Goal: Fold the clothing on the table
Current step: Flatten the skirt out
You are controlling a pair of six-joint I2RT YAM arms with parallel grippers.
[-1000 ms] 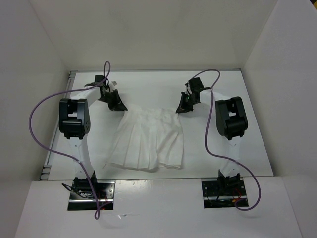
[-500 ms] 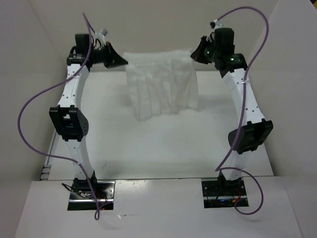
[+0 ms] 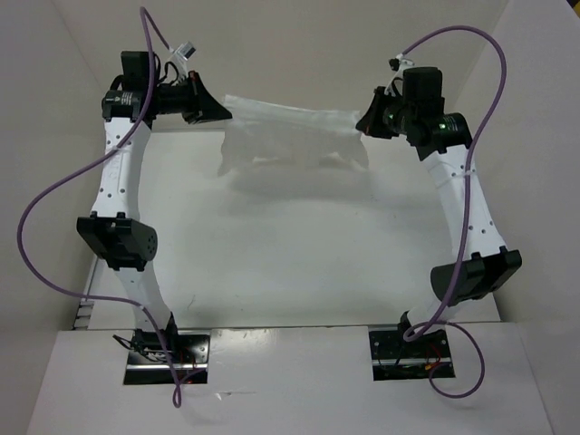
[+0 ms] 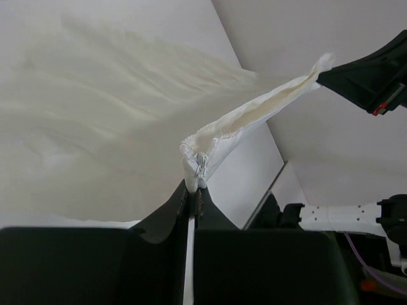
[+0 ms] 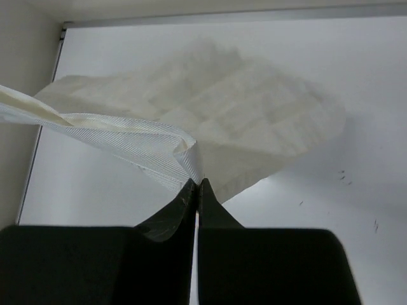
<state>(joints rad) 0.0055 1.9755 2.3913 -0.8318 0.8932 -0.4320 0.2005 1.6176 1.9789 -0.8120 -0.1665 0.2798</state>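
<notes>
**Tools.** Left gripper [image 4: 194, 189]: jaws pressed together on a bunched corner of the clothing [image 3: 290, 134]. Right gripper [image 5: 196, 184]: jaws likewise clamped on the opposite corner, a thin fold of fabric pinched between them.

**Position of item.** Both arms are extended high over the far part of the table [image 3: 290, 272]. The clothing hangs in the air between the two grippers, apparently clear of the surface. The body of the fabric is blurred in both wrist views.

**Orientation.** The gripped edge is drawn fairly taut and runs left to right across the workspace; this is the long axis. The free hem trails below that edge.

**Step in hand (judged).** Lifting and spreading out ahead of the fold; no fold is made yet.

**Next move (judged).** Both arms should descend together at matched height with tension kept across the top edge, so the fabric lays down flat, not bunched
</notes>
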